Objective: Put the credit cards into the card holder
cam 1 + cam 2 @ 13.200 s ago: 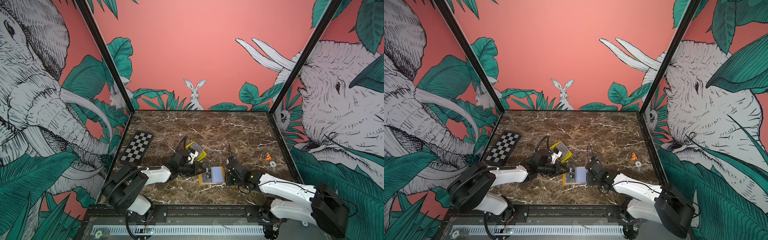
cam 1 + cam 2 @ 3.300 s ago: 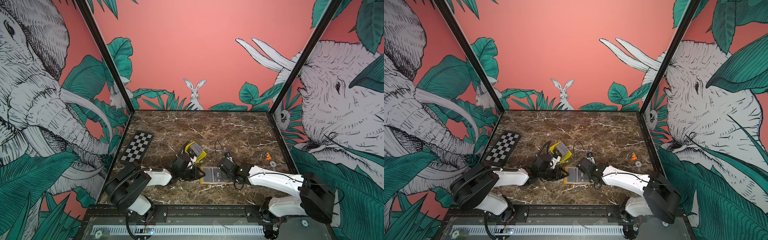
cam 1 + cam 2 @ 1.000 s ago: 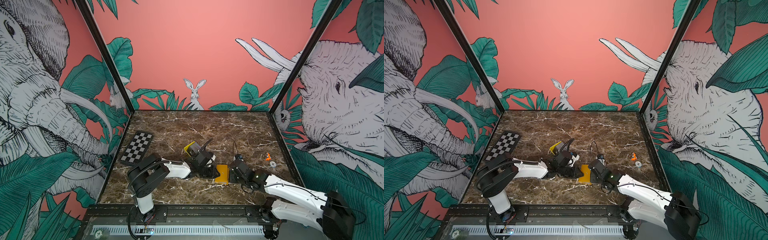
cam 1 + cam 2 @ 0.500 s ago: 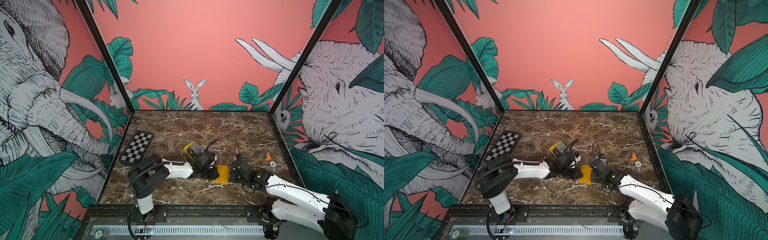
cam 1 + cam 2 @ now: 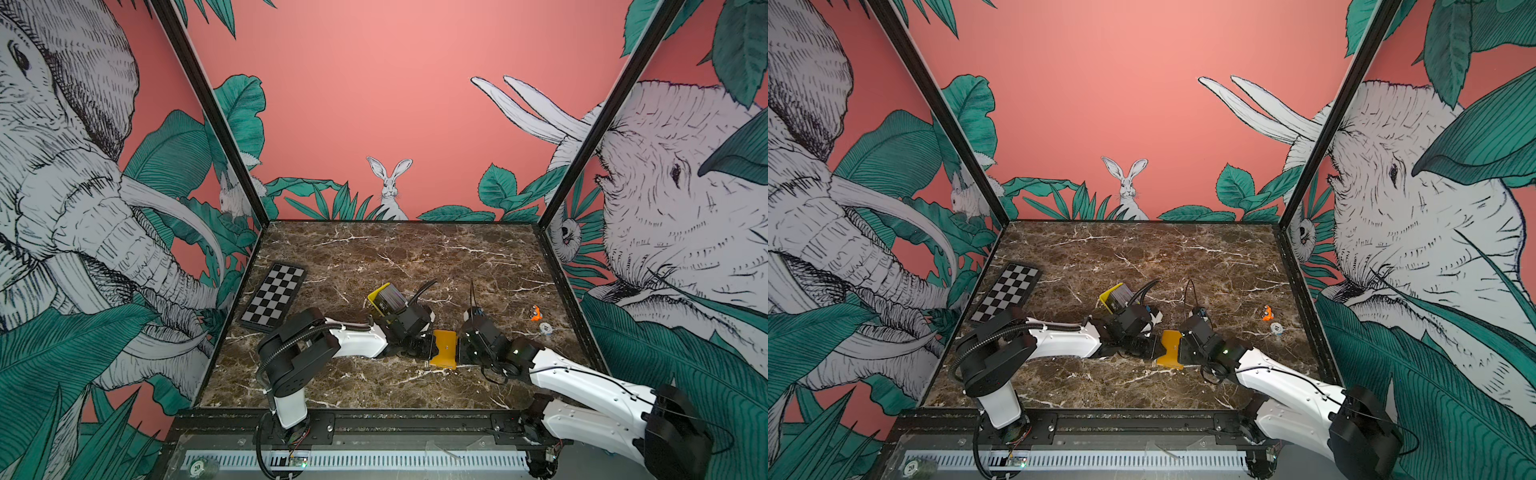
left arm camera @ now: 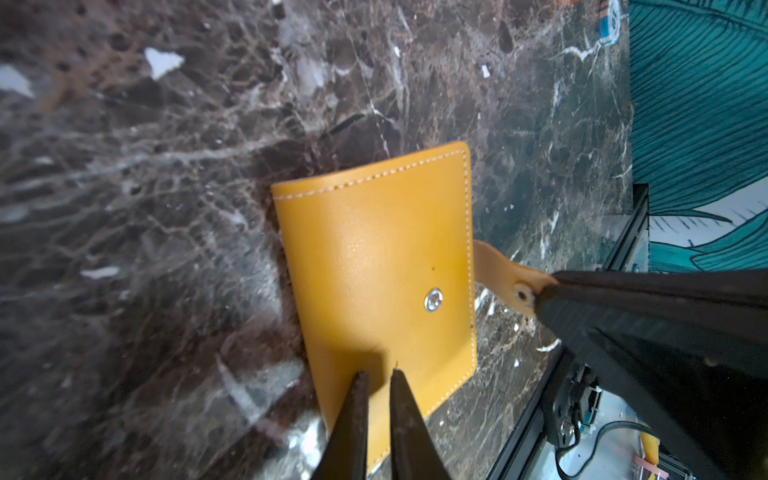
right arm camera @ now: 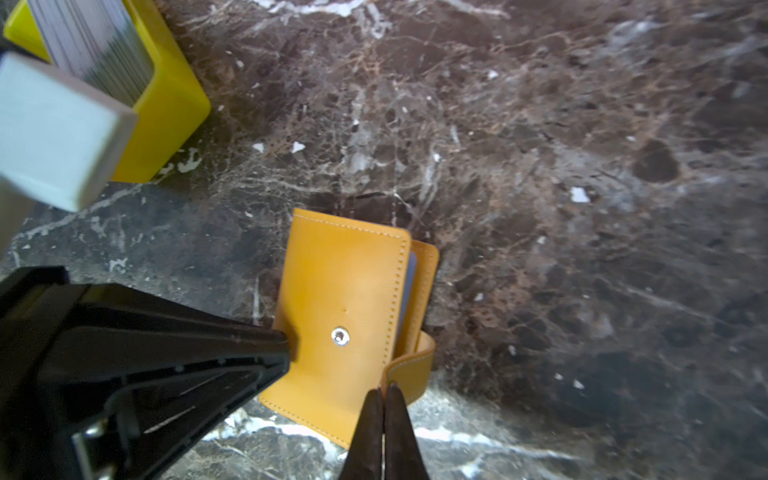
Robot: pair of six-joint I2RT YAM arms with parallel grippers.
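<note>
The card holder lies folded shut on the marble, orange-yellow, with its snap stud facing up. My right gripper is shut on its snap tab. My left gripper rests its tips on the cover near the opposite edge, jaws a narrow gap apart with nothing between them. The credit cards stand stacked in a yellow tray just behind the left gripper.
A checkerboard plate lies at the left wall. A small orange piece and a small white round piece sit near the right wall. The table's front rail is close behind both arms.
A few seconds ago the card holder lay open; now it is folded shut. Over the last second the left jaws narrowed and both arms stayed almost still.
</note>
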